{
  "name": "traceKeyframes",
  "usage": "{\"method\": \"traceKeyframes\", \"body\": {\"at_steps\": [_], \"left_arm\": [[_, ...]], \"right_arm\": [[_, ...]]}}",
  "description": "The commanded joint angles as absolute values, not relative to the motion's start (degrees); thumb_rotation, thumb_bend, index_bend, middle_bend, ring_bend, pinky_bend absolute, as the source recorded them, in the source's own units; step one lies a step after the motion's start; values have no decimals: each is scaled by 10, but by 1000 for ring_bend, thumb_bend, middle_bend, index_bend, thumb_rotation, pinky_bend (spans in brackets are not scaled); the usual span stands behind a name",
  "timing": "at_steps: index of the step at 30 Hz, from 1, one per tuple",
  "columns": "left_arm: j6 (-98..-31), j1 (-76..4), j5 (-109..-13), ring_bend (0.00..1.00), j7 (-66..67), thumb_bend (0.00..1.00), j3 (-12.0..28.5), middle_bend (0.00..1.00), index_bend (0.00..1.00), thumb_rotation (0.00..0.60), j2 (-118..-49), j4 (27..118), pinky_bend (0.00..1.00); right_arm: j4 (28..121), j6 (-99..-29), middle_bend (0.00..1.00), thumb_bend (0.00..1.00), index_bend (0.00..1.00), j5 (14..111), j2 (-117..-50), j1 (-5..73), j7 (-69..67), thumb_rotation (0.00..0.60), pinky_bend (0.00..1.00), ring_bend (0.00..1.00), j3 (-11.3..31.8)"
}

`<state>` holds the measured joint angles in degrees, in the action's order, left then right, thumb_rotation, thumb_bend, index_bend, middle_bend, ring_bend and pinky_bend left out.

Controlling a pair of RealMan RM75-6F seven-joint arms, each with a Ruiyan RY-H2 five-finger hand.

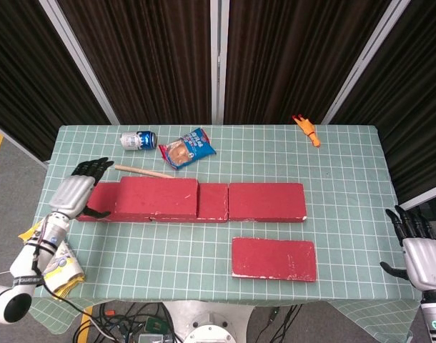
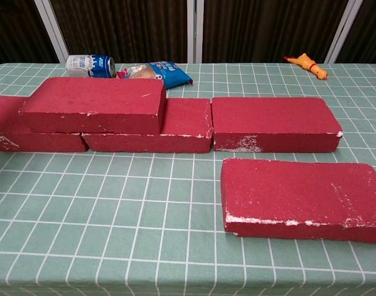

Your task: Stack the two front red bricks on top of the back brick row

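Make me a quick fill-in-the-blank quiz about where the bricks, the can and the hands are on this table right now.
1. The stacked brick lies on top of the back row at its ____ end.
2. The front brick lies flat on the ____.
3. The soda can lies on its ____.
4. The left hand and the right hand both hold ____.

Missing words: left; table; side; nothing

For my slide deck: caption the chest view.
One stacked brick sits on the back row; one front brick still lies flat on the table.
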<state>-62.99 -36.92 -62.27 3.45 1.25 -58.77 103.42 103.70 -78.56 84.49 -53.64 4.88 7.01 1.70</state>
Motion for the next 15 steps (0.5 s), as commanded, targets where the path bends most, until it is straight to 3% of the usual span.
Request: {"method": "traceKeyframes", "body": {"at_steps": [1,6,15], "left_arm": [[-670,-327,-658,0,19,75,-5,0,42,600,-583,1037,0],[-707,-280,-700,0,-15,74,-18,0,42,600,-587,1021,0],[-749,-227,-741,0,-59,70,-16,0,42,600,-604,977,0]], "right_arm": [[1059,-745,0,0,0,874,-524,68,62,600,0,0,-3],[1116,-652,0,0,0,869,-514,107,105,600,0,0,-22],[1151,-583,0,0,0,875,-579,161,157,600,0,0,-18]]}}
